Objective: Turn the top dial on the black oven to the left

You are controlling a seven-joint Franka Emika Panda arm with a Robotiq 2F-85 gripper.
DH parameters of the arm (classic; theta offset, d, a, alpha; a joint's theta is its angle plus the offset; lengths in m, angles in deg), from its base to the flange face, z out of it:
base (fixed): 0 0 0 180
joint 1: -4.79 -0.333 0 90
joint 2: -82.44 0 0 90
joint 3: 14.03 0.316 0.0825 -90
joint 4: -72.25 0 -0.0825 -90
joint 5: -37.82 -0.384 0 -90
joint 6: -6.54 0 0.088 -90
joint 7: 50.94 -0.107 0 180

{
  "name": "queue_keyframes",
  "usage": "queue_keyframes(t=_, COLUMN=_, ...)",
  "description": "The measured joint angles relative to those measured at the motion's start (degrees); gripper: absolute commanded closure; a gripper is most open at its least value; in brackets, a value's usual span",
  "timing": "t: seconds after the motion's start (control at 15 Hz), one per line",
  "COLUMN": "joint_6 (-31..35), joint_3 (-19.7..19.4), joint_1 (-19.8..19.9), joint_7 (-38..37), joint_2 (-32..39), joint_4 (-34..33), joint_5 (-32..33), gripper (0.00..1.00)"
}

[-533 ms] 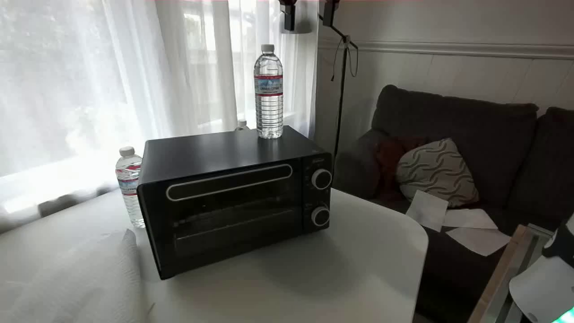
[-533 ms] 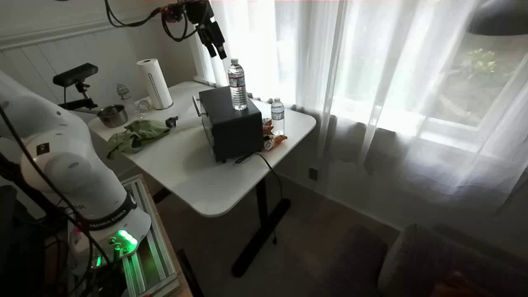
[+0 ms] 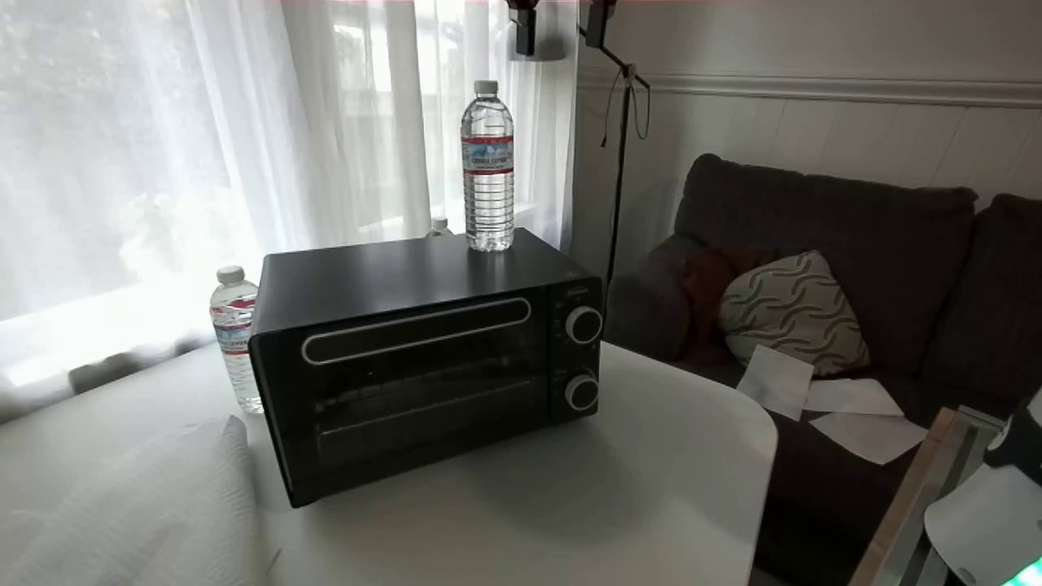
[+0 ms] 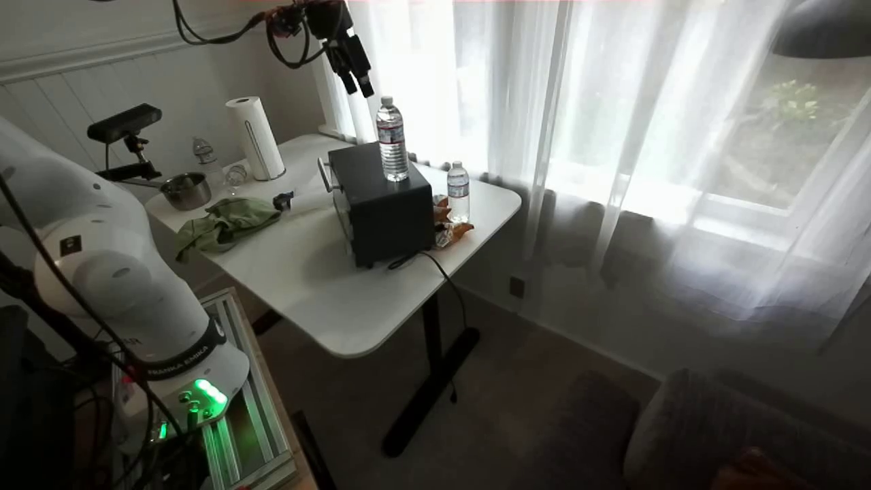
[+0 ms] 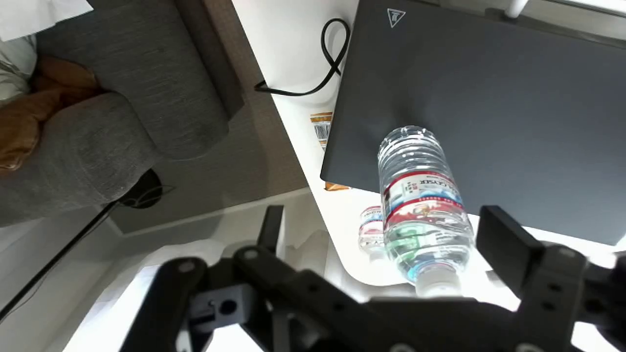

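Observation:
The black oven (image 3: 415, 281) stands on the white table; it also shows in an exterior view (image 4: 395, 228) and the wrist view (image 5: 499, 122). Its top dial (image 3: 584, 325) is round with a silver rim, at the upper right of the front, above a like lower dial (image 3: 581, 392). Both dials are hidden in the wrist view and in an exterior view facing the oven's side. My gripper (image 5: 382, 229) is open and empty, above the oven, with a bottle between its fingers in the picture. It also shows in both exterior views (image 3: 562, 34) (image 4: 358, 85), apart from the oven.
A tall water bottle (image 3: 488, 195) stands upright on the oven top, below my gripper. Another bottle (image 4: 458, 194) and orange wrappers (image 4: 452, 235) are behind the oven. A paper towel roll (image 4: 255, 139), pot (image 4: 186, 192) and green cloth (image 4: 231, 221) stand or lie on the table (image 4: 326, 313).

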Motion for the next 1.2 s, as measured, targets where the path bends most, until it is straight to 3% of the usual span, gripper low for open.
queue_keyframes(t=0.47, joint_6=0.0, joint_3=-0.1, joint_1=-0.1, joint_7=0.0, joint_2=0.0, joint_4=0.0, joint_5=0.1, gripper=0.0)
queue_keyframes(t=0.67, joint_6=-1.7, joint_3=-0.8, joint_1=-2.0, joint_7=0.0, joint_2=-0.1, joint_4=1.2, joint_5=-0.9, gripper=0.0)
queue_keyframes(t=1.2, joint_6=-9.8, joint_3=-4.3, joint_1=-5.4, joint_7=1.0, joint_2=-8.1, joint_4=12.1, joint_5=-8.3, gripper=0.0)
